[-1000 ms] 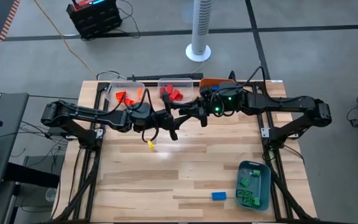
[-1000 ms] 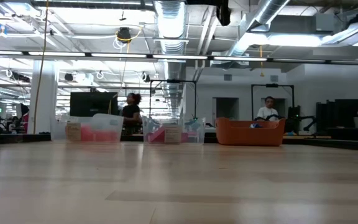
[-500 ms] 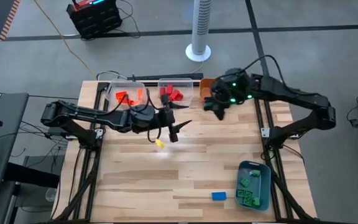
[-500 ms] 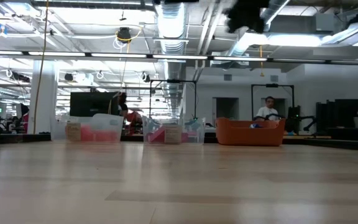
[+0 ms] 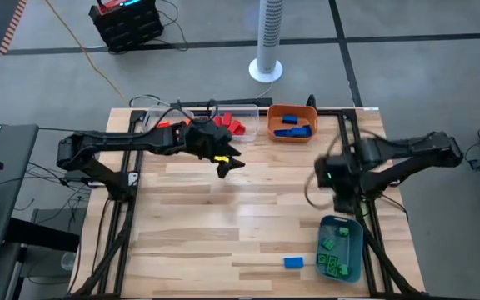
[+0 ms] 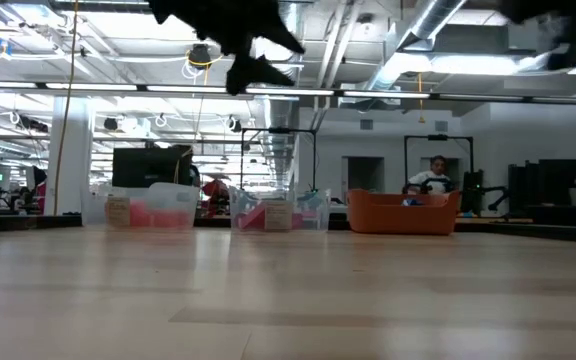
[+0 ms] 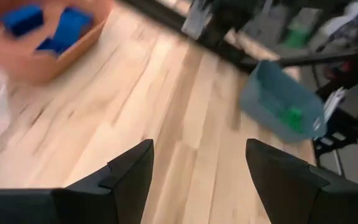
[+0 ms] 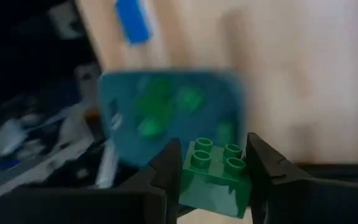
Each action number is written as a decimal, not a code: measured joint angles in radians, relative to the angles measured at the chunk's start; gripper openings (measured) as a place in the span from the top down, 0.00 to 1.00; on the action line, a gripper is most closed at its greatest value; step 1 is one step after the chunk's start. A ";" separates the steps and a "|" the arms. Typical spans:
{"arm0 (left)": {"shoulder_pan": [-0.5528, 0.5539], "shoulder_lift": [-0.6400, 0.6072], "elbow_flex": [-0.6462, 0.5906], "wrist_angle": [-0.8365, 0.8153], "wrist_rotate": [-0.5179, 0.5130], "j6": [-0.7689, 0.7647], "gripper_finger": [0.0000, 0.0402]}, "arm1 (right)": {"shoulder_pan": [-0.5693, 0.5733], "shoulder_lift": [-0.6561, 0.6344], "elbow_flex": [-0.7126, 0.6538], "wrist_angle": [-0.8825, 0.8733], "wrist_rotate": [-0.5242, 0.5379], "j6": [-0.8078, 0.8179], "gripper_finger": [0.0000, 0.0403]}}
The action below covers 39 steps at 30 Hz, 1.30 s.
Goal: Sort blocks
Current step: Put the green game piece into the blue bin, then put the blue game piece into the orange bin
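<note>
Pale wood planks make up the table [image 5: 223, 225], with an open workshop hall stretching behind it in the low view. Along the far edge sit a clear bin [image 5: 238, 121] of red blocks [image 5: 228, 125] and an orange bin [image 5: 292, 124] holding blue blocks [image 5: 291, 126]. The blue-grey bin [image 5: 341, 247] at the near right corner holds green blocks [image 5: 332, 257], and one loose blue block [image 5: 293, 262] lies on the table just left of it. The left gripper [image 5: 226, 163] hangs above the table near the clear bin, its fingers [image 7: 129, 177] spread apart with nothing between them. The right gripper [image 5: 340, 198] hovers at the right side just beyond the blue-grey bin, its fingers clamped on a green block [image 8: 214, 172]
</note>
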State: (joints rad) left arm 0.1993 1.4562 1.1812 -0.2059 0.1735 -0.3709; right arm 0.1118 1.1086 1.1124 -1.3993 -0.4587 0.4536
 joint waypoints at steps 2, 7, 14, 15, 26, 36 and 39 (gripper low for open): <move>0.017 -0.011 -0.001 -0.051 0.002 0.013 0.38 | 0.096 -0.039 -0.071 0.065 -0.038 0.132 0.70; 0.055 -0.027 0.000 -0.103 0.002 0.033 0.38 | 0.315 -0.074 -0.218 0.345 -0.043 0.438 0.70; 0.120 -0.026 0.042 -0.264 -0.003 0.094 0.38 | 0.485 0.066 -0.321 0.648 0.037 0.722 0.68; 0.123 -0.026 0.059 -0.294 -0.004 0.134 0.38 | 0.496 0.096 -0.321 0.655 0.040 0.747 0.67; 0.129 -0.027 0.276 -0.594 -0.075 0.463 0.38 | 0.510 0.239 -0.173 0.638 0.068 0.930 0.44; 0.130 -0.091 0.284 -0.601 -0.161 0.486 0.38 | 0.457 0.547 0.181 0.509 0.178 0.590 0.46; 0.130 -0.131 0.284 -0.603 -0.188 0.497 0.38 | 0.469 0.679 0.311 0.415 0.212 0.468 0.48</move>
State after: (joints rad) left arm 0.3290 1.3249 1.4654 -0.8089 -0.0144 0.1263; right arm 0.5809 1.7876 1.4233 -0.9839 -0.2471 0.9217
